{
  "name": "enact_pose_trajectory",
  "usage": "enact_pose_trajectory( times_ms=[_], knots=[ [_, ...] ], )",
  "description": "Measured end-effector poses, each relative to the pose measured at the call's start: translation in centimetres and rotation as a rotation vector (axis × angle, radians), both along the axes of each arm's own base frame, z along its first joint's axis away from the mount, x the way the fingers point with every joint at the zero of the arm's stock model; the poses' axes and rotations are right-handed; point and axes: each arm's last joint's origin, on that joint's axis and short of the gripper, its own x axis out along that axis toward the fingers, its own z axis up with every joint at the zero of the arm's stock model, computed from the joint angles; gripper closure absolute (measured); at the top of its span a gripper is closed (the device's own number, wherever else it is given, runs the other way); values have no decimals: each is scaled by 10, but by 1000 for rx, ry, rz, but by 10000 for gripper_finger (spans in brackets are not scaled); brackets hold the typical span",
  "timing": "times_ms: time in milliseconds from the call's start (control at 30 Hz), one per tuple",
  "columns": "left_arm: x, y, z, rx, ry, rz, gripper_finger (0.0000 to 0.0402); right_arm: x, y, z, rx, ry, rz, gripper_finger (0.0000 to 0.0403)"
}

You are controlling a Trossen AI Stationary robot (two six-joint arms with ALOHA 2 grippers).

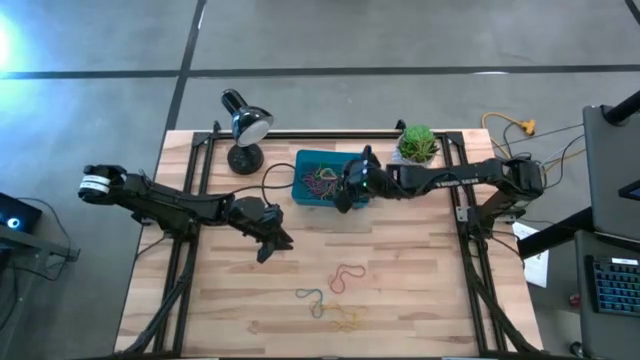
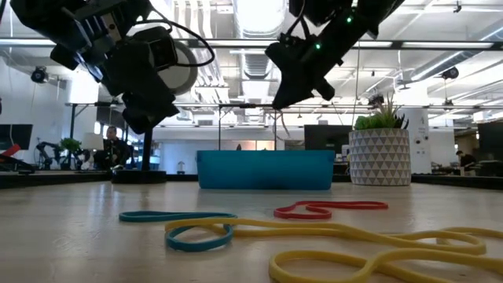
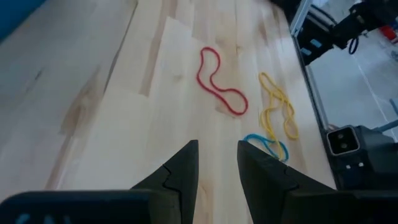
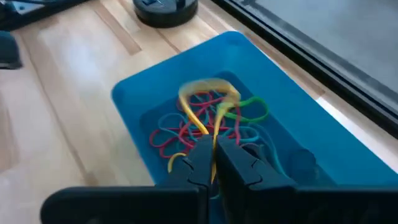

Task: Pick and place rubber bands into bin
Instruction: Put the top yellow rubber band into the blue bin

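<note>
Right wrist view: we log the right gripper (image 4: 214, 152) clamped on a yellow band (image 4: 202, 106), which dangles and blurs above the bin (image 4: 323, 143). Pile of rubber bands (image 4: 199, 134) already in the bin: red, green, blue, yellow, tangled together.

High view: we find the same gripper (image 1: 347, 192) over the bin's (image 1: 303, 160) right half, at the table's (image 1: 420, 290) far side, between the desk lamp (image 1: 243, 125) and the plant pot (image 1: 418, 146). Left gripper (image 1: 272, 243) hangs over bare wood to the left of centre, fingers (image 3: 180, 171) a little apart with nothing between them, aimed toward the loose bands.

Still out on the table, near its front edge: red band (image 1: 345, 277), blue band (image 1: 310, 297), yellow loops (image 1: 342, 318). Blue and yellow overlap; red lies just apart.

Step in hand, as we judge it: placing, with the yellow band carried over the bin and not yet let go.

Next move calls for: the right fingers to part while over the bin so the band falls inside the walls; then the left gripper to descend on the red band, the easiest since it lies alone, closing low enough to catch the thin loop off the wood.
</note>
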Motion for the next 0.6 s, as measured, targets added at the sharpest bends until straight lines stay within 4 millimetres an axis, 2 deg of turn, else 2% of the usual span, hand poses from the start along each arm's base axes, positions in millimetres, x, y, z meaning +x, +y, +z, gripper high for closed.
enact_pose_trajectory(
  times_ms=[267,600],
  knots=[
    [3,1,5,12,-66,46,307,-2,-33,-10,60,39,46,394],
    [5,3,9,46,-107,121,307,-9,-62,-16,77,69,100,394]
  ],
)
